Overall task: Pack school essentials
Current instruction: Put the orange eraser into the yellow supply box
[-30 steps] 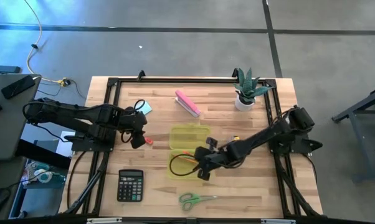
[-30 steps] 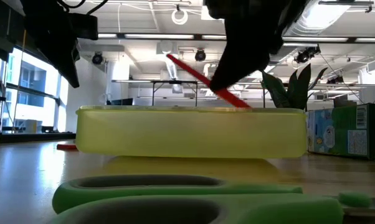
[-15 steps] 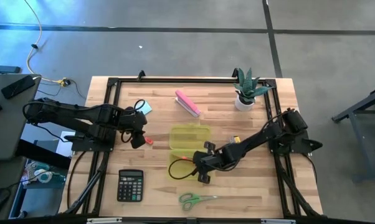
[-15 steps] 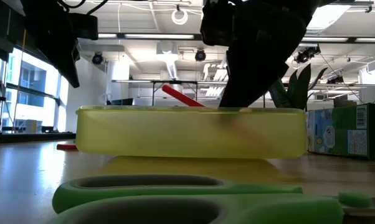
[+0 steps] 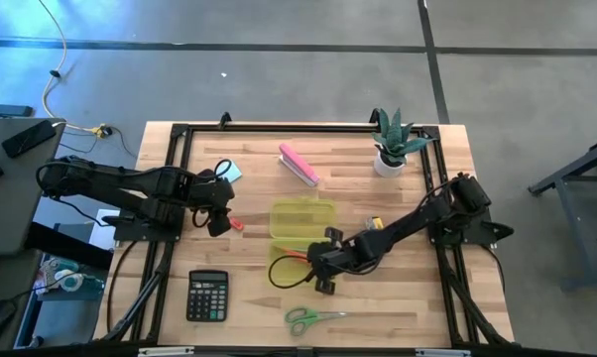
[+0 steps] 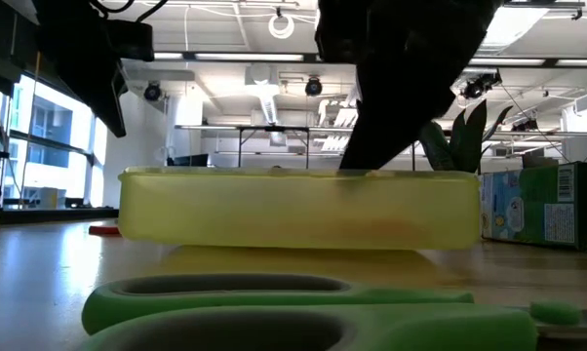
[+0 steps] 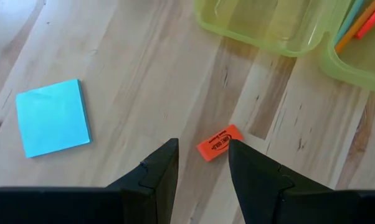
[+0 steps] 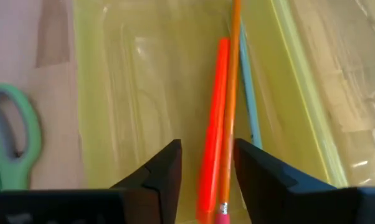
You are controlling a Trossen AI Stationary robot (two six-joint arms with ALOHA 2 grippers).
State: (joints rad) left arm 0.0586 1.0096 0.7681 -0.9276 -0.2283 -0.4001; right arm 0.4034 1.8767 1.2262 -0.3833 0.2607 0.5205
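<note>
School supplies partly packed in a yellow-green case

Three thin sticks, a red pen (image 8: 212, 124), an orange pencil (image 8: 230, 112) and a blue one (image 8: 248, 106), lie side by side inside the translucent case (image 8: 125, 93). The green-handled scissors (image 5: 303, 319) lie flat near the table's front edge; the light-blue note pad (image 7: 53, 117) lies flat, well apart.

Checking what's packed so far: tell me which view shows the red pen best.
The right wrist view: the red pen lies full-length in the yellow tray. The left wrist view catches only its tip, the high view a small streak, the low view none.
</note>
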